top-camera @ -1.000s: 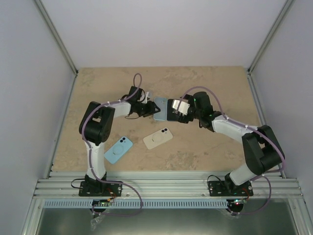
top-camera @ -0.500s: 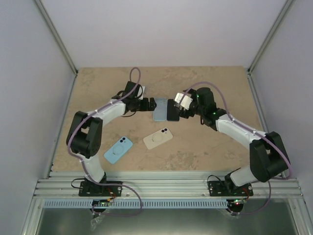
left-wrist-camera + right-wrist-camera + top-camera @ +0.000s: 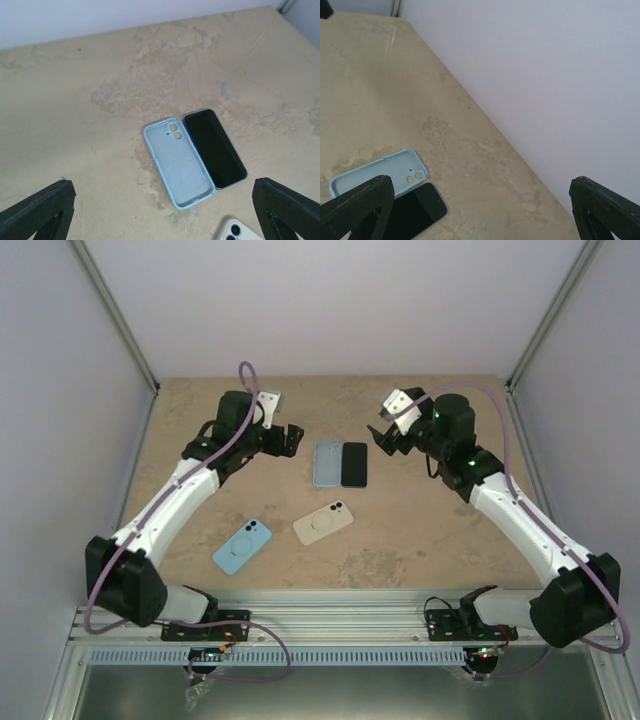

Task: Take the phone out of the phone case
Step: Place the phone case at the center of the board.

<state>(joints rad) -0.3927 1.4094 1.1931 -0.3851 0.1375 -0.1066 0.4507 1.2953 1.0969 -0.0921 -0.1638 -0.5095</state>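
An empty light blue phone case (image 3: 327, 462) (image 3: 178, 162) (image 3: 375, 172) lies hollow side up on the table, and the black phone (image 3: 354, 463) (image 3: 215, 148) (image 3: 412, 211) lies flat right beside it, screen up and touching its edge. My left gripper (image 3: 290, 439) (image 3: 165, 215) hovers open to the left of the case, nothing between its fingers. On the other side, my right gripper (image 3: 384, 437) (image 3: 480, 210) is open too, up and to the right of the phone, holding nothing.
A cream phone (image 3: 323, 522) (image 3: 239, 231) lies camera side up nearer the arm bases, with a blue phone (image 3: 243, 545) to its left. White walls enclose the table on three sides.
Both grippers have let go of the case and phone and drawn back and up, left to the left, right to the right. Case and phone now lie side by side on the table.
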